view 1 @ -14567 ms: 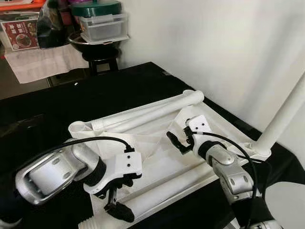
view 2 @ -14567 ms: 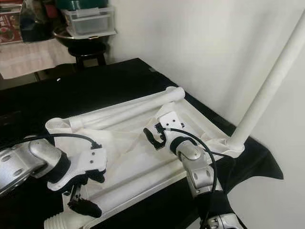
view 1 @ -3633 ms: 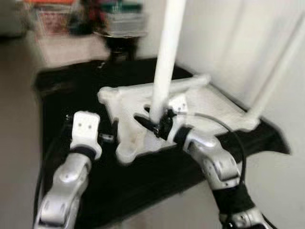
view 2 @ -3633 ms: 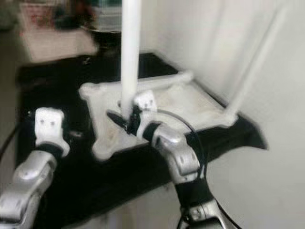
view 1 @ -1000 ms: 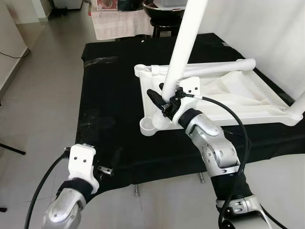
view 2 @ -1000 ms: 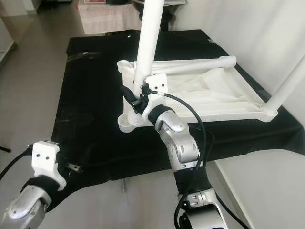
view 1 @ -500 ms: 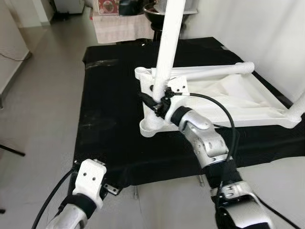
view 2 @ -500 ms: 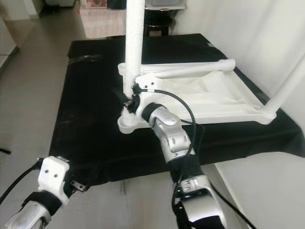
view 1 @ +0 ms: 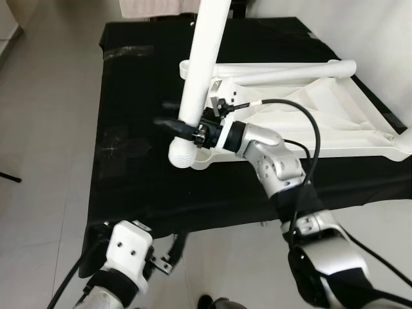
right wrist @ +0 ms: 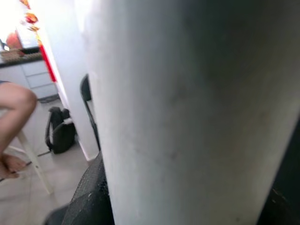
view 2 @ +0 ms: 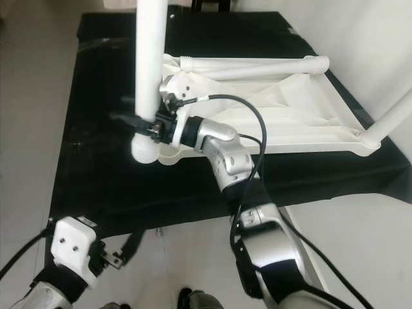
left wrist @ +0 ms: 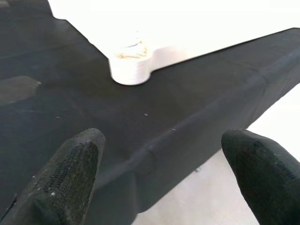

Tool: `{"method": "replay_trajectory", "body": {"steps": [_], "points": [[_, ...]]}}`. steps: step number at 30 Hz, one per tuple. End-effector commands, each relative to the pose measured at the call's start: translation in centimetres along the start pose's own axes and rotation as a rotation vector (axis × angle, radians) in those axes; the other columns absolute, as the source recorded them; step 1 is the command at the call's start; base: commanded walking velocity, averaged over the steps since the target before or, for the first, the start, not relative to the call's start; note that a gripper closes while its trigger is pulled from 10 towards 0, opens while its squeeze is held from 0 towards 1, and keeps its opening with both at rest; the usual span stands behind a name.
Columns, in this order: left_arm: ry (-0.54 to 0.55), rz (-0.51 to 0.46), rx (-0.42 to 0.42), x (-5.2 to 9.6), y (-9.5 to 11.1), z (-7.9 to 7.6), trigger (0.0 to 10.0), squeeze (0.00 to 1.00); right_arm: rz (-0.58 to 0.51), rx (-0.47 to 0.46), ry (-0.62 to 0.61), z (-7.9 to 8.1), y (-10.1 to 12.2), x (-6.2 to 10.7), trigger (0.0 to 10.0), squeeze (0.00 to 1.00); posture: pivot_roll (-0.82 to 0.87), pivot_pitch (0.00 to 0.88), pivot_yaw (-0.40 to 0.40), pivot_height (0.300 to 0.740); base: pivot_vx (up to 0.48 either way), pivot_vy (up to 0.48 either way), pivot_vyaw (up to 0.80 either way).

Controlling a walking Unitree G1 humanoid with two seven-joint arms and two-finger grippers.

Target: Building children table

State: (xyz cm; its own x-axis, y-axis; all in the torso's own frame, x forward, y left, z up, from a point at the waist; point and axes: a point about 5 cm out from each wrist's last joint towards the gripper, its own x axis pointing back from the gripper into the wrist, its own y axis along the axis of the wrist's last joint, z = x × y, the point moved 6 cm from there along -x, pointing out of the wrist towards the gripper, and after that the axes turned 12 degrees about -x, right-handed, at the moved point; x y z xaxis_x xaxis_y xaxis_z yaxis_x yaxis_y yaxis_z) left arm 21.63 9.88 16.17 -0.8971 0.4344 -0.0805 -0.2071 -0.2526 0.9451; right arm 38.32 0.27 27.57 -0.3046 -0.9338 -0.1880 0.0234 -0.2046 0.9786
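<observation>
- The right pincer (view 1: 182, 127) pinches a long white leg tube (view 1: 205, 58) just above its ribbed lower end; one black finger (view 1: 168, 123) pokes out past the tube on the side away from the arm.
- The tube rises steeply from the pincer and leaves the top of the head views; its ribbed end (view 1: 181, 156) hangs just beside the round corner socket (view 1: 205, 156) of the upturned white table top (view 1: 335, 122), not seated in it.
- The table top lies on the black-covered bench (view 1: 129, 96), reaching away from the right pincer toward the wall; another white leg (view 1: 283, 72) lies across its far edge and a third (view 2: 393, 119) stands up at its far corner.
- In the right wrist view the white tube (right wrist: 187, 108) sits tight against the camera, with a person's bare leg (right wrist: 14, 105) and a dark backpack (right wrist: 60, 133) on the floor beyond.
- The left pincer (left wrist: 159, 173) is low at the bench's near edge, fingers (left wrist: 65, 178) spread wide and holding nothing; ahead of it on the black cloth is the table top's round corner socket (left wrist: 130, 68).
</observation>
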Motion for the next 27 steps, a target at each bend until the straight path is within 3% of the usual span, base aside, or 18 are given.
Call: {"method": "replay_trajectory", "body": {"steps": [1, 10, 17, 27], "points": [[-0.019, -0.006, -0.005, 0.3, 0.3, -0.4, 10.0, 0.00, 0.000, 0.021, 0.007, -0.1, 0.3, 0.0, 10.0, 0.00, -0.14, 0.294, -0.128, 0.740, 0.000, 0.000, 0.00], [-0.060, -0.008, 0.014, 1.0, 1.1, -1.5, 10.0, 0.00, -0.009, 0.020, -0.015, -1.6, 1.9, 0.8, 10.0, 0.00, -0.13, 0.339, -0.122, 0.740, 0.000, 0.000, 0.00], [-0.074, -0.001, 0.022, 1.4, 1.3, -1.9, 10.0, 0.00, 0.017, 0.016, -0.019, -2.1, 1.4, 0.9, 10.0, 0.00, -0.13, 0.352, -0.119, 0.740, 0.000, 0.000, 0.00], [-0.080, 0.003, 0.028, 1.6, 1.5, -2.1, 10.0, 0.00, 0.030, 0.014, 0.034, -0.8, 1.1, -0.5, 10.0, 0.00, -0.13, 0.363, -0.123, 0.740, 0.000, 0.000, 0.00]]}}
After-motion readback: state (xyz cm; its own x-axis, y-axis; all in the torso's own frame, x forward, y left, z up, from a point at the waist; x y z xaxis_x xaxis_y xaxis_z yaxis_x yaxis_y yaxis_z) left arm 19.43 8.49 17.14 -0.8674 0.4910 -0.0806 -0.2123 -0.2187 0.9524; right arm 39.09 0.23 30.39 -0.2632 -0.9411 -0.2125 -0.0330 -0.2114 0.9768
